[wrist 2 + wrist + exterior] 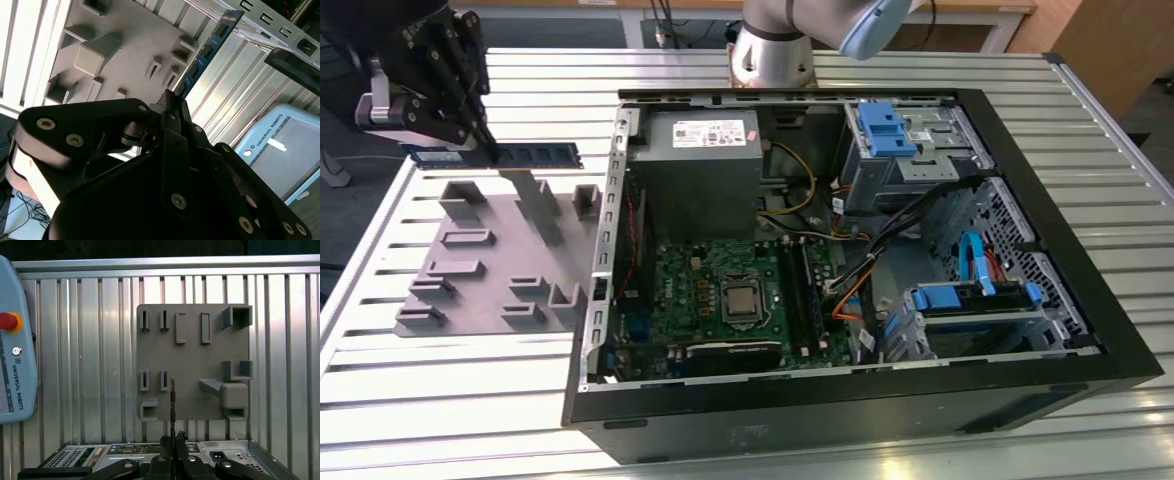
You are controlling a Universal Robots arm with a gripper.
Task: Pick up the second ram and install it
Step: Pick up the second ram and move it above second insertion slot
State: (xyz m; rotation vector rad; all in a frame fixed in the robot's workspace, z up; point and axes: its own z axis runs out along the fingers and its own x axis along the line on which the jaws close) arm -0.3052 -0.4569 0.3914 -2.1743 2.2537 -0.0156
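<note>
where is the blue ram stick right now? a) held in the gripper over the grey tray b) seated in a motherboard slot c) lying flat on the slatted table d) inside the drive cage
a: the gripper is shut on the second ram, holding it over the grey tray.

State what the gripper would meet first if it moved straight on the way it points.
Likely the grey slotted fixture plate ahead; the second ram in the gripper would touch first. Depth is unclear.

Table [467,400]: silvery ribbed metal slats, bright even sheen.
Wooden cabinet [1121,50]: behind table, exterior view's right.
Floor [340,230]: dark, beside table, exterior view's left.
</note>
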